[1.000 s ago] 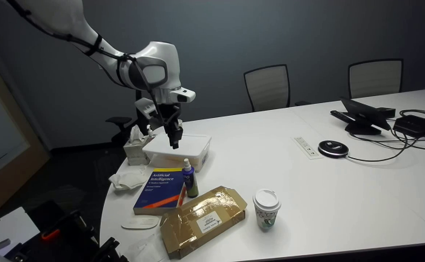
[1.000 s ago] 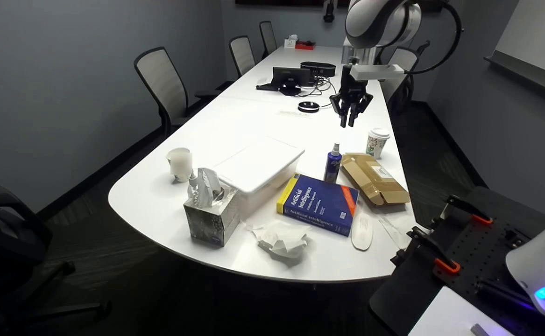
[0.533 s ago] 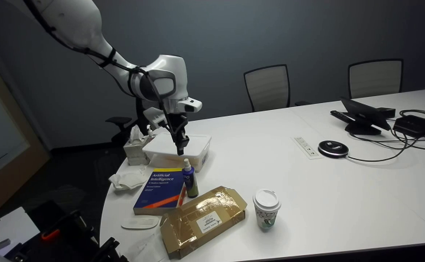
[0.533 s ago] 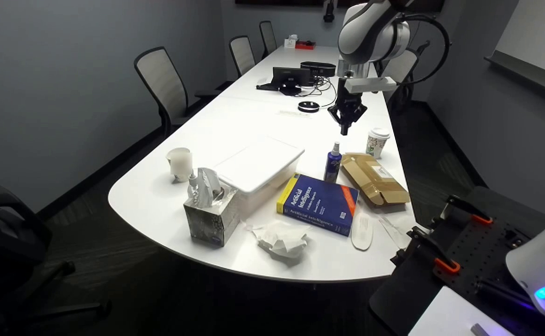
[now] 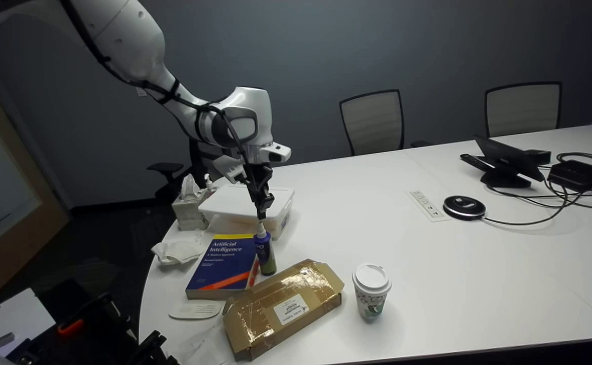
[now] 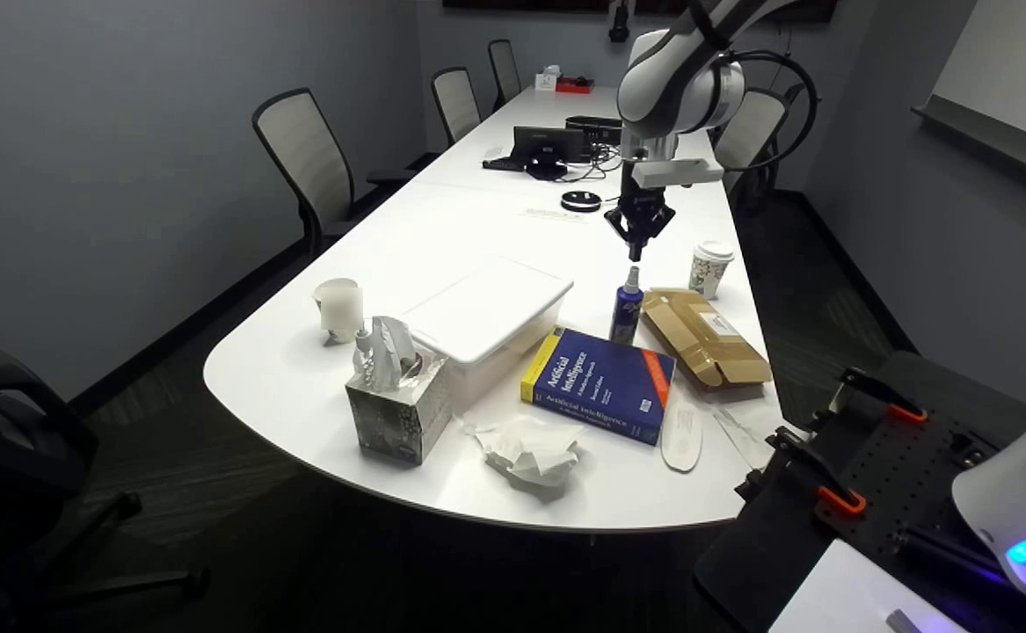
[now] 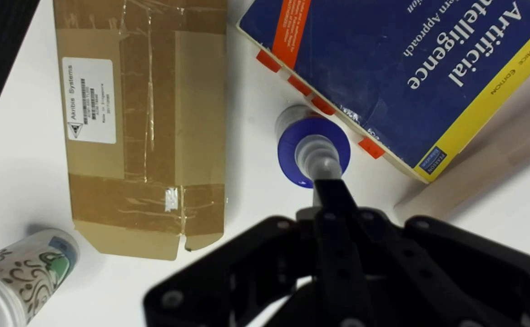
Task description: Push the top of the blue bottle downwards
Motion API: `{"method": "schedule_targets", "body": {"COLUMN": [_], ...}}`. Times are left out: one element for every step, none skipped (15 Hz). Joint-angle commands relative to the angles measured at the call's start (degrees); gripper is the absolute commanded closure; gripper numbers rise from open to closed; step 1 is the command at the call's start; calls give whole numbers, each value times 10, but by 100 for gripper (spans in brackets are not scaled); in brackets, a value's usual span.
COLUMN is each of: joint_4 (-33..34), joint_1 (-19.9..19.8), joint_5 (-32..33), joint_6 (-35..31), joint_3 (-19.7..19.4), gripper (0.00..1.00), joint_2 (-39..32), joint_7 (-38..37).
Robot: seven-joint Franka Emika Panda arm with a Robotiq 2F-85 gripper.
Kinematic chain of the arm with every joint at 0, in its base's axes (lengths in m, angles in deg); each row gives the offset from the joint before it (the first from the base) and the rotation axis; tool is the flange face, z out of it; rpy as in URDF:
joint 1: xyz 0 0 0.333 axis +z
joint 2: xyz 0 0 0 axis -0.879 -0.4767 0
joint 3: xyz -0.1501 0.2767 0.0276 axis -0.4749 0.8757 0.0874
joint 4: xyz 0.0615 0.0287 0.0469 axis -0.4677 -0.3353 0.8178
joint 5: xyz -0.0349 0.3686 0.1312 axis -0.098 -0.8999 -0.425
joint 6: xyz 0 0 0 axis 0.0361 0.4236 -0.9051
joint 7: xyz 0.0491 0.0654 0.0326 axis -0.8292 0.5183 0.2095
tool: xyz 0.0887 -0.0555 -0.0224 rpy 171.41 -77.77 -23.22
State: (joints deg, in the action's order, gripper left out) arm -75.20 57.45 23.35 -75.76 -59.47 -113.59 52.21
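The blue bottle (image 5: 265,252) stands upright beside the blue book in both exterior views (image 6: 627,311). Its narrow spray top (image 6: 632,280) is whitish grey. In the wrist view the blue bottle (image 7: 289,150) is seen from above, with its grey top pointing to the fingertips. My gripper (image 6: 635,256) is shut and empty, pointing down just above the top. In an exterior view the gripper (image 5: 261,216) overlaps the tip of the top; I cannot tell if they touch. In the wrist view the shut gripper (image 7: 330,185) hides part of the top's tip.
The blue book (image 5: 223,263) and a brown cardboard box (image 5: 283,306) lie close to the bottle on both sides. A white-lidded plastic container (image 6: 486,308) stands behind the book. A paper cup (image 5: 371,294) stands past the box. A tissue box (image 6: 398,413) is near the table's edge.
My gripper has moved down and over to the bottle, to a place right above its top. Its fingers were a little apart one second ago and are now together. The bottle has not moved.
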Motion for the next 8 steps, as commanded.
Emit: {"method": "schedule_targets", "body": {"joint_4": [16,15,15,15,15,15,15,16], "joint_1": [-1,-2,-2,-2,-2,-2,-2,-1], "joint_5": [-17,-18,-18,-19,-22,-23,-27,-28], "joint_6": [14,13,14,14,15,16,16,17], "joint_3": [1,1,1,1,1,1,2,2], "gripper": [100,100,100,100,100,100,100,100], "joint_2": [-11,-12,-13,-13,-14,-15,-17,-19], "joint_7": [10,10,10,9,10,9,10,8]}}
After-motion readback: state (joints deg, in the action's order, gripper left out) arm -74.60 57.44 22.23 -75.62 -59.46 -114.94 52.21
